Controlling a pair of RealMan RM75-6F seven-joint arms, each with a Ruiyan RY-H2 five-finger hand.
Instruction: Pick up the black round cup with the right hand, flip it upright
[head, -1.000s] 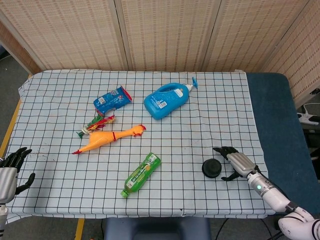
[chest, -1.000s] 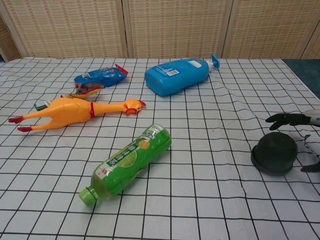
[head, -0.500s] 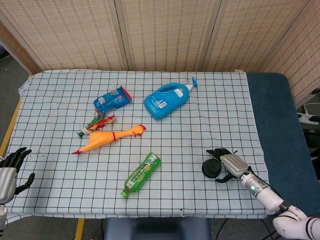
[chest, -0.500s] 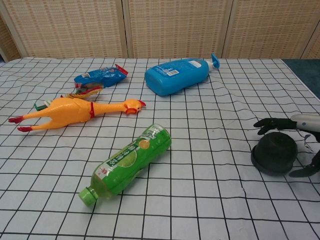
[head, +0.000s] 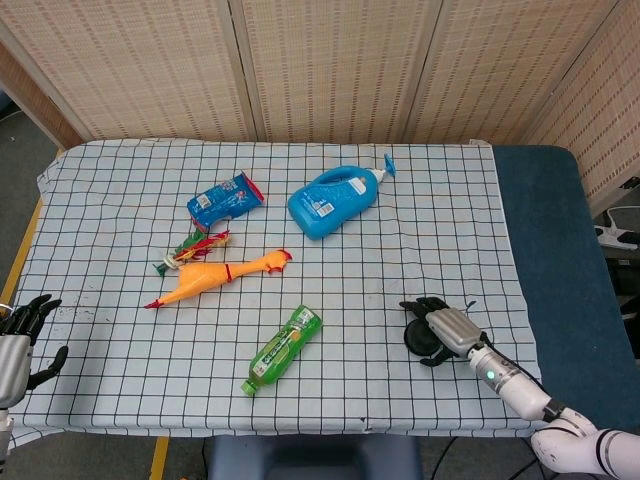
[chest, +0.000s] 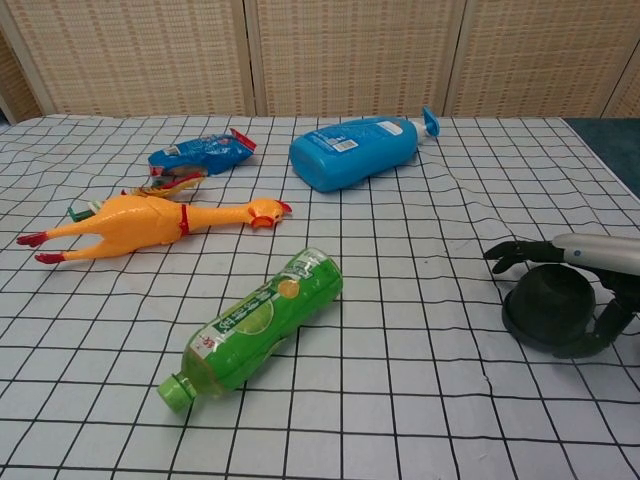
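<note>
Black round cup (chest: 548, 305) sits mouth-down on the checked cloth (head: 120, 200), near the bench's right front corner. Right hand (head: 446, 328) lies over it, fingers (chest: 505, 250) spread across the far side and thumb curled at the near rim; cannot tell whether they grip yet. Left hand (head: 22, 340) rests at the left edge, fingers apart, holding nothing. Green bottle (chest: 254, 329) lies left of the cup, well apart.

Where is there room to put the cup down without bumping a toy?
Bare cloth lies between the green bottle and the black cup, and along the right side below the blue bottle. Crowded: around the rubber chicken and snack bag.
</note>
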